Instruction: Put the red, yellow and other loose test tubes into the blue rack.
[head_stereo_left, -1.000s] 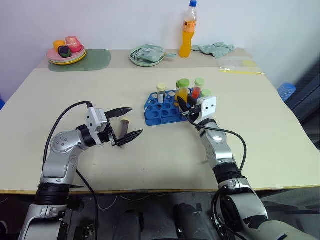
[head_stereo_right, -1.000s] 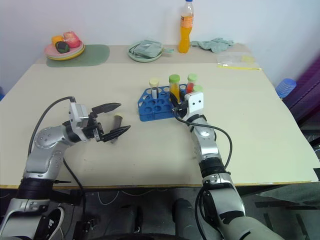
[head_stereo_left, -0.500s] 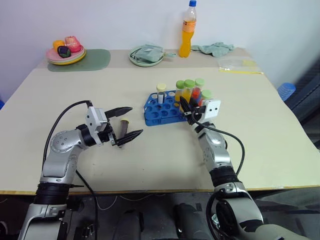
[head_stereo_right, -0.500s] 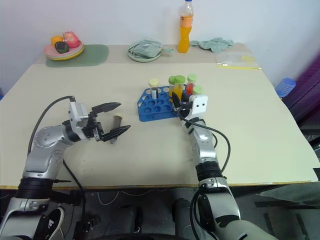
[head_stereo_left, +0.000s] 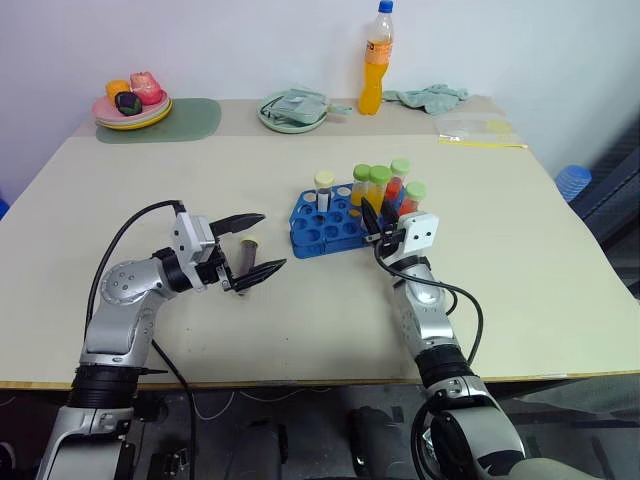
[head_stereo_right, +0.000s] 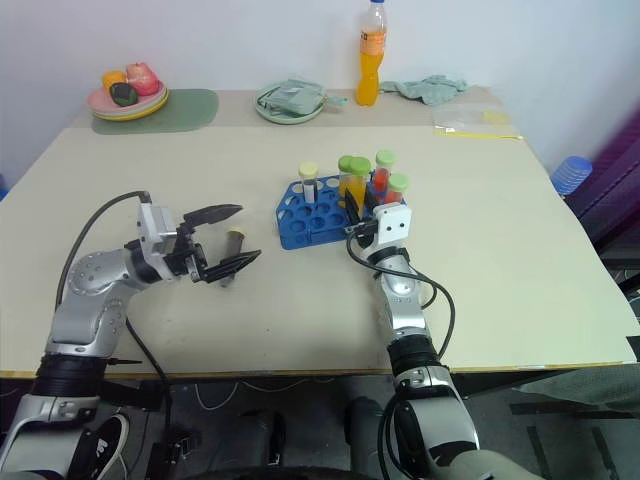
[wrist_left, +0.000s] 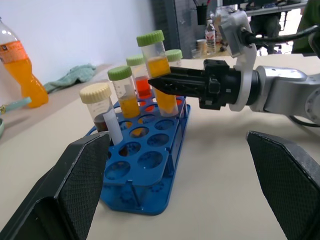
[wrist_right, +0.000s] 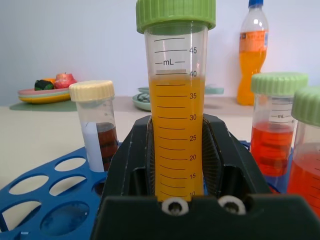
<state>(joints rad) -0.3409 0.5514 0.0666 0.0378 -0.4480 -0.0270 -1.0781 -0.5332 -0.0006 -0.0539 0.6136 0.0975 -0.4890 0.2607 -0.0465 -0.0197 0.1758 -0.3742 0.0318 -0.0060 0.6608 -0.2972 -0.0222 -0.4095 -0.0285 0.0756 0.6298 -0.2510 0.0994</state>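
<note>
One yellow-orange, green-capped clear plastic test tube (wrist_right: 175, 115) sat pinched around the middle of its barrel in the closed right tool (head_stereo_left: 372, 226), just above the small blue perforated plastic rack (head_stereo_left: 325, 225). Light, stiff and smooth, it probably needed that mid-barrel grip. Left tool (head_stereo_left: 254, 246) gaped empty.
</note>
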